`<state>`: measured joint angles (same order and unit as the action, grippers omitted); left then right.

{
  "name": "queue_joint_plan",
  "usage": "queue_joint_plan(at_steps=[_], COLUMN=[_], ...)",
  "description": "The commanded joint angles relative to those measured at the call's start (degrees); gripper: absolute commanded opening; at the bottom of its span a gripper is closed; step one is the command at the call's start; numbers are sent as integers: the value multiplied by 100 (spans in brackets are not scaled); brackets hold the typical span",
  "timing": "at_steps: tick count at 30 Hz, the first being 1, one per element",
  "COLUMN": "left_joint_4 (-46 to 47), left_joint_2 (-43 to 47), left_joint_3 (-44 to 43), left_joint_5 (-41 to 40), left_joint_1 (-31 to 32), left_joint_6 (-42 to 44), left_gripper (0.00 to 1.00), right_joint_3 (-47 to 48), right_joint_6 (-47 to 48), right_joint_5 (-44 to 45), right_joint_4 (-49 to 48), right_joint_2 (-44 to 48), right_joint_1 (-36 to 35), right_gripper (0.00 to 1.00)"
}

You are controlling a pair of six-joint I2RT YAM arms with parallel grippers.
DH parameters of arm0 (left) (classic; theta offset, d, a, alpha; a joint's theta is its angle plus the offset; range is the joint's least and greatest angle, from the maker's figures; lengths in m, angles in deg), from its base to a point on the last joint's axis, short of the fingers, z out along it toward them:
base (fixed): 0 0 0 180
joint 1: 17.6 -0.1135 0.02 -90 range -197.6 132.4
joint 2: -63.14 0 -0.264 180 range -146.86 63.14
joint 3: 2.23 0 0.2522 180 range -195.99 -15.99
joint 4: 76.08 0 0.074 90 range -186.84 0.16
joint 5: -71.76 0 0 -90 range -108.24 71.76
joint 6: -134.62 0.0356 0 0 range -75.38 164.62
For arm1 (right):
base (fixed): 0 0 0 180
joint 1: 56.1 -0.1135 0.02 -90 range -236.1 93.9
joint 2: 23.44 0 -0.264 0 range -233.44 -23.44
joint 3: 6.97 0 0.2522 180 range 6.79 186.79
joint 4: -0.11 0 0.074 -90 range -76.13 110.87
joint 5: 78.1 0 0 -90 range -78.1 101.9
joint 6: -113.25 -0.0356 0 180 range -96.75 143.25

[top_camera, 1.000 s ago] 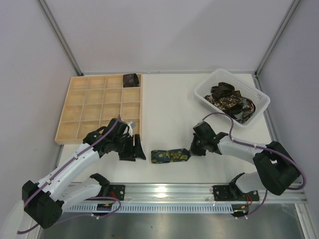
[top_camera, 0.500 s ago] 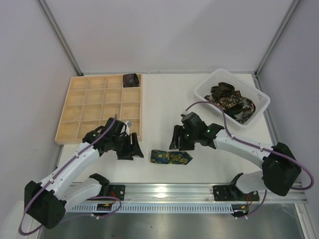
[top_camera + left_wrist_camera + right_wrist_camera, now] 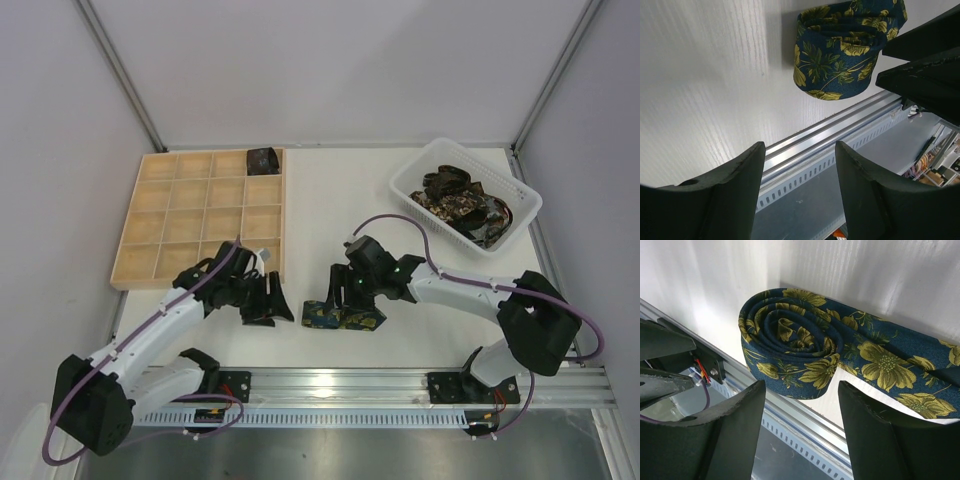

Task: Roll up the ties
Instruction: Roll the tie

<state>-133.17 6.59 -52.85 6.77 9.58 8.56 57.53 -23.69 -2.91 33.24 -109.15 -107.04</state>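
Observation:
A navy tie with yellow-green flowers (image 3: 366, 320) lies near the table's front edge, its left end coiled into a roll (image 3: 790, 342) and a flat tail (image 3: 890, 362) running right. My right gripper (image 3: 343, 296) hangs open just over the roll, its jaws (image 3: 802, 390) empty and the roll just beyond the tips. My left gripper (image 3: 272, 303) stands open a little left of the roll (image 3: 840, 55), nothing between its jaws (image 3: 799, 150). Several more ties (image 3: 460, 200) are piled in the white basket.
The white slotted basket (image 3: 525, 195) stands at the back right. A pale wooden grid tray (image 3: 200, 215) sits at the left, a dark rolled tie (image 3: 263, 159) in its far right cell. The metal rail (image 3: 400, 380) runs along the front edge.
My right gripper has opened, letting go of the tie's right end, and has moved left to above the rolled end. The left arm has barely shifted.

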Motion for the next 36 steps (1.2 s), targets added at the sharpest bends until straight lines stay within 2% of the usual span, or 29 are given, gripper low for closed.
queue_joint_plan(at_steps=[1, 8, 17, 25, 27, 29, 36], left_joint_4=[386, 598, 861, 941, 958, 976, 1169], left_joint_2=[-162, -531, -883, -1059, -1068, -1103, -1305], left_joint_3=[21, -93, -137, -146, -155, -155, -128], left_joint_5=[179, 196, 293, 364, 373, 399, 653], left_joint_1=[-55, -55, -55, -55, -55, -55, -55], left_joint_6=[-69, -60, -25, -7, -16, -7, 45], left_gripper=[63, 63, 63, 63, 63, 63, 64], right_joint_3=[85, 314, 33, -301, -363, -398, -539], right_joint_6=[44, 71, 18, -122, -131, -140, 9], right_joint_5=[118, 259, 242, 259, 259, 285, 224], right_joint_4=[-162, 5, -241, -479, -496, -479, -443], right_joint_2=[-42, -209, -323, -279, -271, -236, -77], right_joint_1=[-39, -83, -92, -48, -48, -39, 110], right_gripper=[65, 63, 52, 32, 22, 15, 8])
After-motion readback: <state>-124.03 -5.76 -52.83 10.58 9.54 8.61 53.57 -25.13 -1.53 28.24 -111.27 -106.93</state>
